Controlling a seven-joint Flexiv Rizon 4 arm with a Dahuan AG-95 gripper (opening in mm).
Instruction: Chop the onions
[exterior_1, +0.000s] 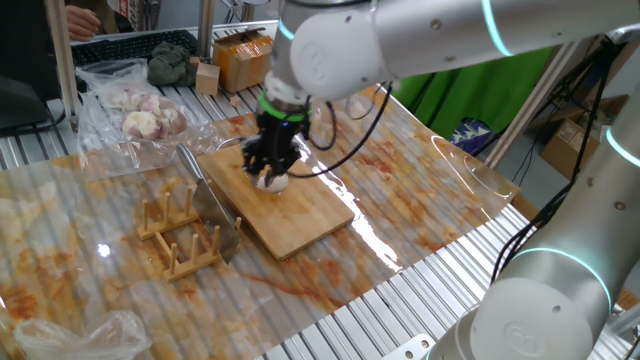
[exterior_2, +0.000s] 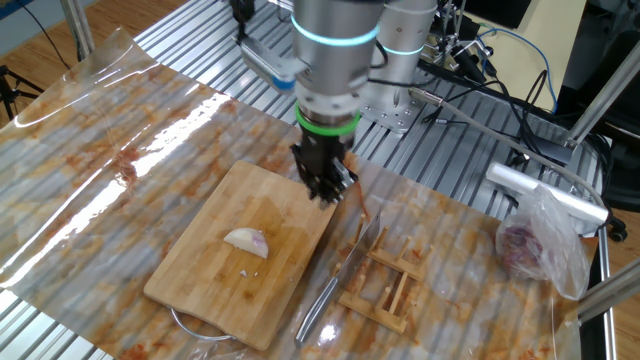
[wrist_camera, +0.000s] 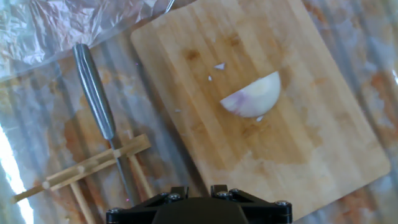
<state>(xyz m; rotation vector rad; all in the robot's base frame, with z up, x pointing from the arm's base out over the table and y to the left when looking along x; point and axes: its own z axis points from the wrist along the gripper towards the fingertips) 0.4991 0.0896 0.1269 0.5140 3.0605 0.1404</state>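
With the pincer (exterior_2: 325, 185) above the board (exterior_2: 200, 270), its grip unreadable, and the knife (wrist_camera: 96, 99) unheld, a skewed grab could send the onion (wrist_camera: 254, 96) rolling.

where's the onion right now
The onion lies near the middle of the wooden cutting board in the other fixed view, apart from the knife resting in its rack beside the board.

No readable text, label or number anywhere (cardboard boxes included).
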